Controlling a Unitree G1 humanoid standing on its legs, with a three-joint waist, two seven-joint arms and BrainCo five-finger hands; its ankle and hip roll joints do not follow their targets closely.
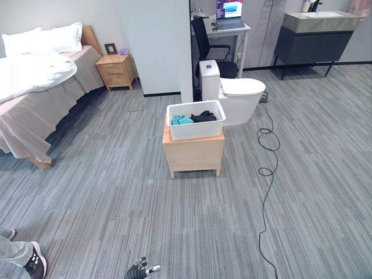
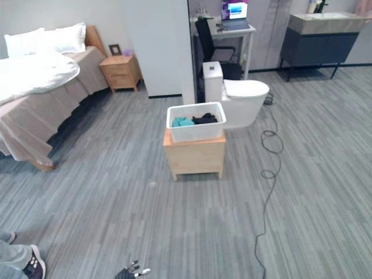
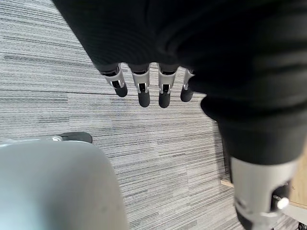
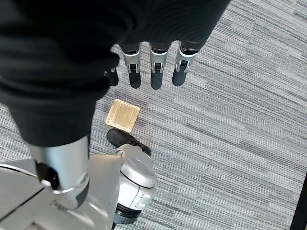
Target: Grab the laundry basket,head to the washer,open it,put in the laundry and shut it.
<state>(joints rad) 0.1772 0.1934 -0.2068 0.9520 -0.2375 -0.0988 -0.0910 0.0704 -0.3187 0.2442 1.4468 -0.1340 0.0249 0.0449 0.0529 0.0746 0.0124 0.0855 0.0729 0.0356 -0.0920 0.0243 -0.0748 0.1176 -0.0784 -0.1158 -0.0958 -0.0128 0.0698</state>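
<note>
A white perforated laundry basket (image 1: 196, 129) stands on a small wooden cabinet (image 1: 194, 153) in the middle of the room. Teal cloth (image 1: 181, 120) and black cloth (image 1: 204, 116) lie inside it. My left hand (image 1: 139, 271) hangs low at the near edge of the left eye view, far from the basket. In the left wrist view its fingers (image 3: 144, 90) are straight over bare floor. My right hand (image 4: 156, 72) also hangs open over the floor, holding nothing.
Behind the basket stands a white toilet (image 1: 239, 96) beside a grey wall (image 1: 157, 46). A bed (image 1: 40, 87) and a nightstand (image 1: 117, 71) lie far left. A desk with an office chair (image 1: 212, 49) and a dark vanity (image 1: 317, 38) line the back. A person's shoe (image 1: 35, 263) is near left. A brass floor plate (image 4: 123, 115) lies under my right hand.
</note>
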